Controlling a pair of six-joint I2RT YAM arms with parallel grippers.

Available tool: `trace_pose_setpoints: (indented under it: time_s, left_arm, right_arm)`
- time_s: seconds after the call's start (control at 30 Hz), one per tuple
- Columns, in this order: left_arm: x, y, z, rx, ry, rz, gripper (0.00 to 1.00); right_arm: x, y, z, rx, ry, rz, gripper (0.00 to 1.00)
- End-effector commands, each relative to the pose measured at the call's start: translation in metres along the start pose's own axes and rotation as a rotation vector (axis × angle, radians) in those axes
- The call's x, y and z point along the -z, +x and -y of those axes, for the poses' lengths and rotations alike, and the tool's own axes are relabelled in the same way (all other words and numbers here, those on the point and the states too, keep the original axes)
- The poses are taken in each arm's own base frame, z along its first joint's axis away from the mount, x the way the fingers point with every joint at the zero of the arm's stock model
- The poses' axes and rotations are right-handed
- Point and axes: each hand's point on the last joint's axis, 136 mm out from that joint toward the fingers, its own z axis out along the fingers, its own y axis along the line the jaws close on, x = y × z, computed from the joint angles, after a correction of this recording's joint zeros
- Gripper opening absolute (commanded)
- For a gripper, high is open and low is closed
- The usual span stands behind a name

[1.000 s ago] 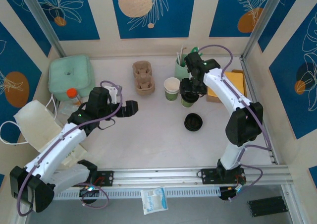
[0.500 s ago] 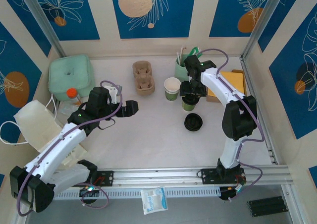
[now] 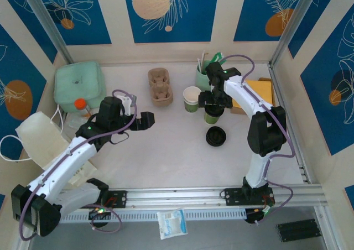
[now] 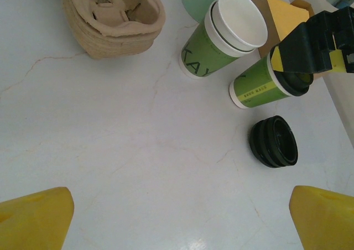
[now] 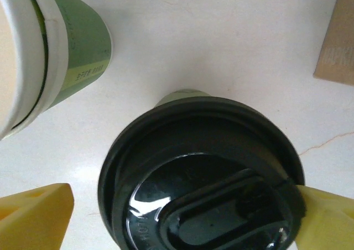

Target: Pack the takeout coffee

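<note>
The takeout coffee (image 3: pixel 211 117) is a small cup with a green band and a black lid (image 5: pixel 199 172), standing upright on the table right of centre. My right gripper (image 3: pixel 212 101) hangs straight over it, open. Its yellow fingertips (image 5: pixel 34 215) flank the lid: the left one stands clear and the right one sits against the rim. In the left wrist view the same cup (image 4: pixel 255 88) shows under the black right gripper (image 4: pixel 310 45). My left gripper (image 3: pixel 145 120) is open over bare table, well to the left, with nothing between its fingertips (image 4: pixel 34 219).
A stack of open cups (image 3: pixel 192 99) stands just left of the coffee. A pile of black lids (image 3: pixel 215 135) lies in front of it. The brown pulp carrier (image 3: pixel 160 86) and the straw cup (image 3: pixel 203 73) are at the back. Brown paper (image 3: pixel 259 92) lies right, a mint box (image 3: pixel 80 83) far left.
My right gripper's jaws have spread wider around the lid, and the right arm's elbow has shifted slightly inward. The coffee and my left arm have stayed put.
</note>
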Motion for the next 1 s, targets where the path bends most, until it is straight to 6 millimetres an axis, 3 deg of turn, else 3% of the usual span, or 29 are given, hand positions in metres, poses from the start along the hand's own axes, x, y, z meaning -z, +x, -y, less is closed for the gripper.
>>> trace_pose_setpoints:
  time_s: [0.0,0.67,0.77,0.97]
  left_arm:
    - [0.005,-0.011,0.005,-0.007,0.01,0.014,0.99]
    - [0.005,-0.012,0.004,-0.006,-0.007,0.01,0.99]
    - [0.015,-0.019,0.008,-0.021,-0.013,0.024,1.0]
    - [0.051,-0.044,0.023,-0.082,-0.037,0.069,0.99]
  right_arm:
    - [0.016,-0.003,-0.001,-0.004,-0.034,0.021,1.0]
    - [0.05,-0.011,-0.01,-0.004,-0.104,0.094,0.99]
    - [0.069,-0.01,-0.016,-0.001,-0.138,0.132,0.99]
    - [0.12,0.004,-0.048,0.063,-0.242,0.229,1.0]
